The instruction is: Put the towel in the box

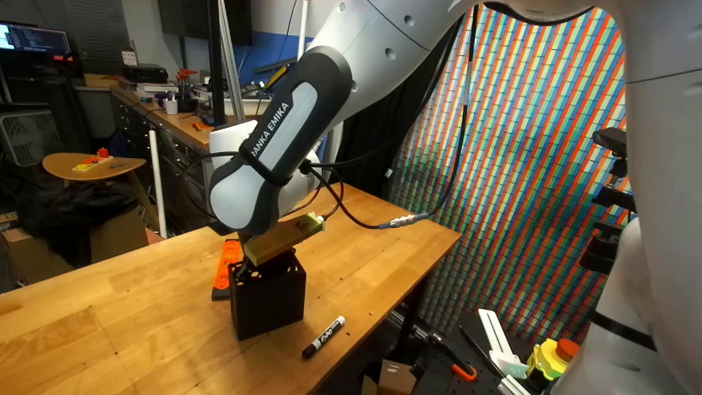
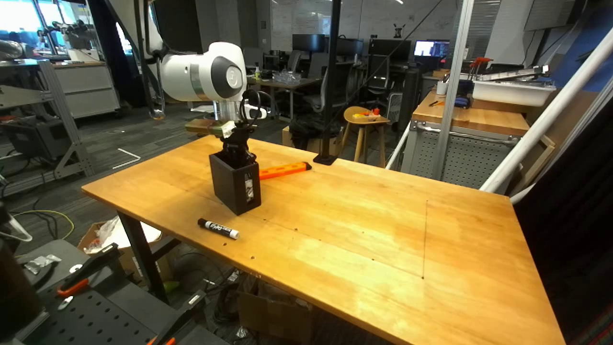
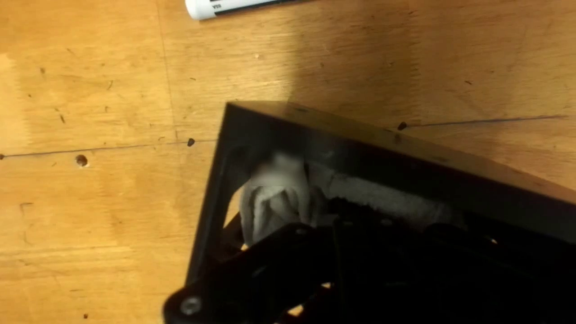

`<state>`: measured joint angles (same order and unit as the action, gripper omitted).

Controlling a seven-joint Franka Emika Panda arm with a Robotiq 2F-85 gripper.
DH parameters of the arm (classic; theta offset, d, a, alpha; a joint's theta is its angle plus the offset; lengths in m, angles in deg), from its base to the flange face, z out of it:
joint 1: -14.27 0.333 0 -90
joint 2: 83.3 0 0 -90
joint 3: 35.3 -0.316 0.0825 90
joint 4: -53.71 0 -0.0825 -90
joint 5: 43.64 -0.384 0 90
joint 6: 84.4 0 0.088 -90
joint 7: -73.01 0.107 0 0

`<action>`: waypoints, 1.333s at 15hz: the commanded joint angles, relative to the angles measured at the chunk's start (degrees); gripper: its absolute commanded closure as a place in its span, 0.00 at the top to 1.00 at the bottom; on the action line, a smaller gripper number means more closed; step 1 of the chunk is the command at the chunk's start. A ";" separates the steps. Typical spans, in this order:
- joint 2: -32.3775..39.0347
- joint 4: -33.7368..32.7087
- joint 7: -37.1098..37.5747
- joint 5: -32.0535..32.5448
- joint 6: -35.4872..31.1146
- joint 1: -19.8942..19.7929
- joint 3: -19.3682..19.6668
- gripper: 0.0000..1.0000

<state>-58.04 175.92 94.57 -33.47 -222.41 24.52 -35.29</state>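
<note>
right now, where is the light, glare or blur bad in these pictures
Wrist view: the lower right sinks to near-black, the towel in the box is dim with its upper end blurred, and a soft-edged shadow lies on the table; in an exterior view: the window at top left is washed out, and pale glare spots the table.

Looking like a robotics lab: a Franka arm (image 1: 285, 131) is hanging over a wooden bench (image 2: 383, 249), a black post (image 2: 331, 86) is standing at the bench's edge, office chairs (image 2: 317, 65) and a lit monitor (image 2: 431, 48) are showing behind.
</note>
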 commanded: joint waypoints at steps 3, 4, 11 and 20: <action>1.21 0.34 -0.96 -3.93 -1.61 -0.75 -0.44 0.02; 0.27 0.55 -0.70 -3.67 -1.13 -0.54 -0.20 0.02; -8.58 1.87 0.84 -0.97 2.95 1.37 0.12 0.05; -21.32 1.51 0.88 1.94 9.03 0.02 -1.35 0.31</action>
<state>-74.29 176.35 95.07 -31.79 -214.91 25.68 -35.42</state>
